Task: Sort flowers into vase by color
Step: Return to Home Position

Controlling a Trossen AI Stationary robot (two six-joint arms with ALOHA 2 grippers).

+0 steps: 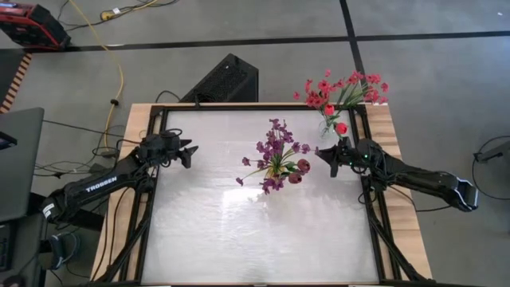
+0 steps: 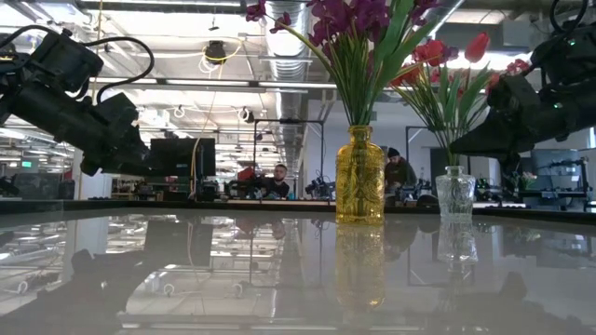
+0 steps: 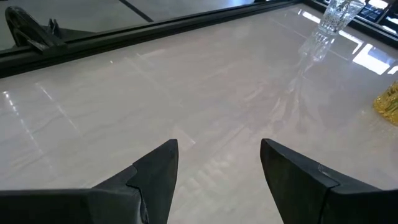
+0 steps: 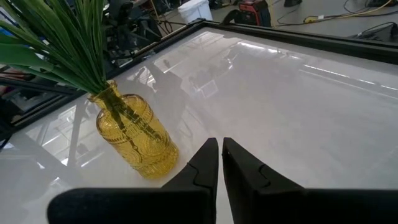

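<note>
A yellow glass vase point(image 1: 278, 164) point(image 2: 359, 175) point(image 4: 133, 140) stands on its base near the table's middle and holds purple flowers point(image 1: 275, 147) point(image 2: 349, 17). Two dark red blooms point(image 1: 302, 167) show at that bunch's right side. A clear glass vase point(image 2: 454, 194) point(image 3: 336, 15) stands near the far right corner with red-pink flowers point(image 1: 343, 92) in it. My left gripper point(image 1: 191, 151) point(image 3: 217, 147) is open, above the table's left side, holding nothing. My right gripper point(image 1: 319, 151) point(image 4: 219, 142) is shut and empty, just right of the yellow vase.
Bare glossy tabletop point(image 1: 255, 231) spreads over the near half and between my left gripper and the yellow vase. A black frame point(image 1: 368, 183) rims the table. A black box point(image 1: 227, 80) sits beyond the far edge. People point(image 2: 279, 177) sit in the room behind.
</note>
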